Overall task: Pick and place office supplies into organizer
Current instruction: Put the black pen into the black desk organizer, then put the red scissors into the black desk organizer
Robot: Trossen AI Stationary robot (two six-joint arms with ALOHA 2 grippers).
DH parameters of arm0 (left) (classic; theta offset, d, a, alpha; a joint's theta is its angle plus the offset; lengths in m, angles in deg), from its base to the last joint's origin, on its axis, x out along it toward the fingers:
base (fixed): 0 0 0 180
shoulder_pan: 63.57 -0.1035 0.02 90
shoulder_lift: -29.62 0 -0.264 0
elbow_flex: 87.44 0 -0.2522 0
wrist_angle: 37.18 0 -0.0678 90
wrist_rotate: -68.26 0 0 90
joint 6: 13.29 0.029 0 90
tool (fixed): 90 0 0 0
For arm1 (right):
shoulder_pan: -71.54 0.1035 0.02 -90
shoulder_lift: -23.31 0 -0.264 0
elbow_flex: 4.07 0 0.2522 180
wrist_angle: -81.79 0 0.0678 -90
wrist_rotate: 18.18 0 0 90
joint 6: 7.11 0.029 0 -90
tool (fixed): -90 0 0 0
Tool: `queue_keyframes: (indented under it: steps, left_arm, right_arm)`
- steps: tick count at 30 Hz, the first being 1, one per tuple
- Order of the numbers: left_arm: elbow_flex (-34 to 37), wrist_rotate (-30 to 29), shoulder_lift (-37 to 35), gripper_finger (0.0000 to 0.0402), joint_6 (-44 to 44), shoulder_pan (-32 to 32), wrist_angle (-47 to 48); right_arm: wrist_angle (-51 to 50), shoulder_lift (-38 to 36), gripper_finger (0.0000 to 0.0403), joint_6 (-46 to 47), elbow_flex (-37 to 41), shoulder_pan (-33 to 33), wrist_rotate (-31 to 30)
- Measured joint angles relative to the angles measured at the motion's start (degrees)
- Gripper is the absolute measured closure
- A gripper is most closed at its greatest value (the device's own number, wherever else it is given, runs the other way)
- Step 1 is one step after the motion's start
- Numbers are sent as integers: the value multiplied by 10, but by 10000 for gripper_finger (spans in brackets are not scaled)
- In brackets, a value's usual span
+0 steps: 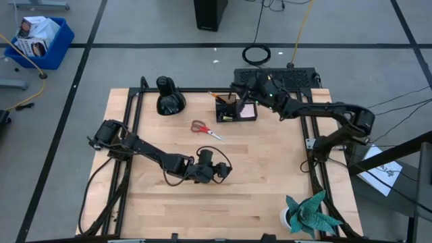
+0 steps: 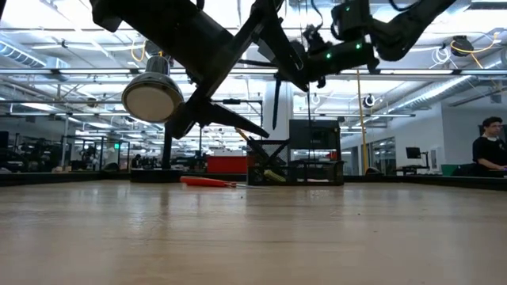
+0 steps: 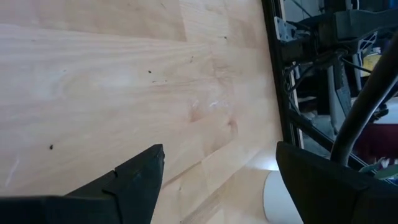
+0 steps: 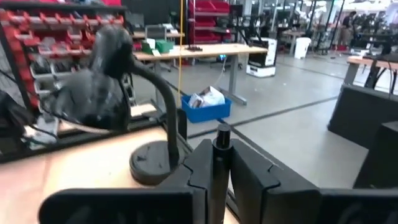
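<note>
My right gripper (image 1: 237, 94) hangs over the black organizer (image 1: 236, 111), shut on a thin black pen (image 4: 222, 143). In the low view the pen (image 2: 275, 103) stands upright above the organizer (image 2: 293, 170). A pink sticky-note pad (image 1: 248, 110) and an orange pencil (image 1: 217, 98) sit in the organizer. The red-handled scissors (image 1: 206, 129) lie flat on the table in front of it, also visible in the low view (image 2: 207, 181). My left gripper (image 1: 217, 170) hovers open above the table's middle, with nothing between its fingers (image 3: 134, 177). My right gripper pinches the thin black pen between its two fingers (image 4: 249, 171). One end of the pen (image 4: 222, 132) sticks out past the fingertips. The pen is lifted clear and stands about upright over the organizer.
A black desk lamp (image 1: 169, 98) stands left of the organizer near the far edge. A teal paper plant in a white pot (image 1: 307, 212) sits at the near right corner. Bare wood (image 1: 256, 162) lies between the scissors and the plant. A person (image 2: 487, 150) sits in the room beyond.
</note>
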Motion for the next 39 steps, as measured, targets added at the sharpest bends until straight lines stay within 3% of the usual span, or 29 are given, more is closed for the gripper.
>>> queue_keyframes:
  steps: [10, 19, 39]
  left_arm:
    - [0, -3, 0, 89, -7, 3, -2]
    - [0, -3, 0, 89, -13, 7, -3]
    - [0, -3, 0, 89, -9, 6, -3]
  right_arm:
    - [26, 76, 373, -45, 0, -26, -2]
    - [59, 136, 359, 40, 0, -53, 0]
    - [66, 135, 198, 42, 0, -50, 45]
